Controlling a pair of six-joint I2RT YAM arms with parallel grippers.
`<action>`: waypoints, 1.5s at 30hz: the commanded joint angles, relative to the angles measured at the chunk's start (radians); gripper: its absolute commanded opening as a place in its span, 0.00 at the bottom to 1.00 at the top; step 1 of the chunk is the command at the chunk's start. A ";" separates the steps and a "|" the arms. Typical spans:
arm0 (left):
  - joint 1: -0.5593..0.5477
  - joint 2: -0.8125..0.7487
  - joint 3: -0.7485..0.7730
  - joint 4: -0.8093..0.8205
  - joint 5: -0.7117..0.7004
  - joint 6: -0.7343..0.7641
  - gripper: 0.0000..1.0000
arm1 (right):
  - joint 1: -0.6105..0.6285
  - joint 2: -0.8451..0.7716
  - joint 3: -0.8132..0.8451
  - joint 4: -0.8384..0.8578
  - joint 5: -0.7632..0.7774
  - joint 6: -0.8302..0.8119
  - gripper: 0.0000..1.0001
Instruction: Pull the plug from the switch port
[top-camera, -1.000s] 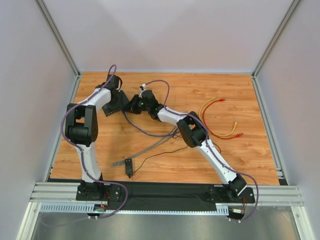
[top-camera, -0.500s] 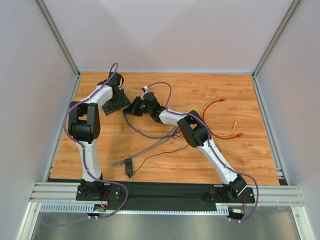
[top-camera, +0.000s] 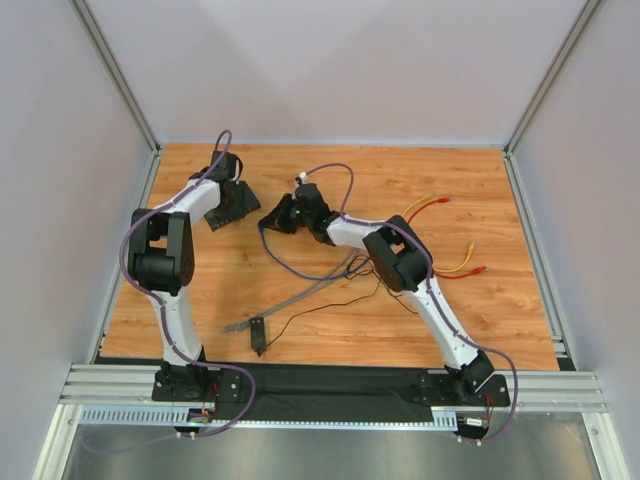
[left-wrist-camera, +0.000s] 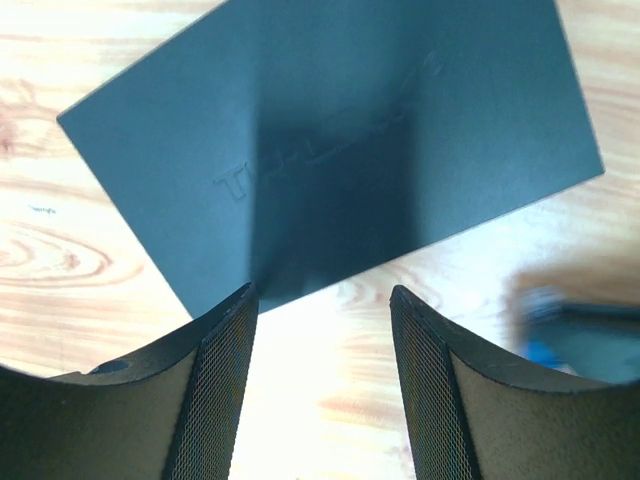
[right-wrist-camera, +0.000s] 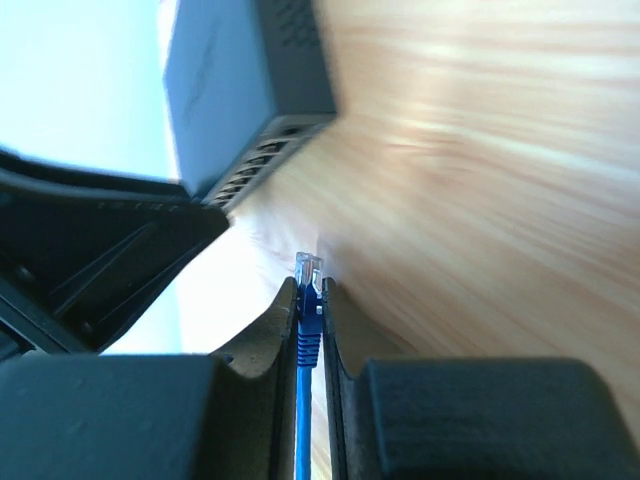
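Near plug (right-wrist-camera: 308, 272), flat black switch (left-wrist-camera: 330, 150) (matte)

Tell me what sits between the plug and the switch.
Nothing: in the right wrist view, only bare table separates the plug from the switch.

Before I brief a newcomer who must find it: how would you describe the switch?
On the wooden table, look to the far left, by the open left pincer. The switch lies flat there: a black rectangular box with a row of small ports along one edge, unlike the small black adapter block on its thin wire near the front.
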 joint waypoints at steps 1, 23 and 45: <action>0.026 -0.071 -0.052 0.056 0.047 -0.016 0.64 | -0.059 -0.099 -0.100 -0.100 0.115 -0.071 0.00; 0.063 -0.208 -0.197 0.199 0.133 -0.046 0.65 | -0.383 -0.492 -0.494 -0.232 0.450 -0.178 0.00; 0.069 -0.307 -0.272 0.263 0.225 -0.075 0.70 | -0.596 -0.307 -0.137 -0.412 0.382 -0.421 0.58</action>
